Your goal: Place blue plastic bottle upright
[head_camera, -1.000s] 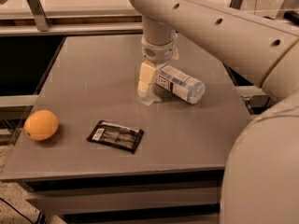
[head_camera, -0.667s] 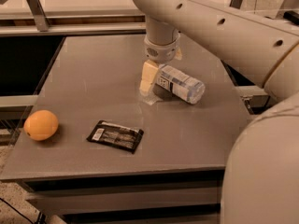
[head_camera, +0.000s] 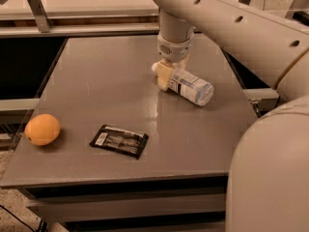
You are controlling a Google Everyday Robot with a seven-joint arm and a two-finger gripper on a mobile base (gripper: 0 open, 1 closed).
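The blue plastic bottle (head_camera: 192, 86) lies on its side on the grey table (head_camera: 106, 81), right of centre. Its white cap (head_camera: 154, 67) points left and its ribbed base points to the lower right. My gripper (head_camera: 165, 74) comes down from above and is closing around the bottle's neck end, just behind the cap. One cream finger (head_camera: 162, 77) shows in front of the bottle; the other is hidden behind it. The bottle's base rests at or very close to the table top.
An orange fruit (head_camera: 42, 129) sits near the table's front left edge. A black snack packet (head_camera: 119, 140) lies flat at the front centre. My arm (head_camera: 231, 23) spans the upper right and its large body (head_camera: 270, 173) fills the lower right. A rail (head_camera: 38, 4) stands behind the table.
My gripper has shifted a little to the right onto the bottle's neck, and the cap now shows to the left of the finger. The bottle has stayed about where it was.
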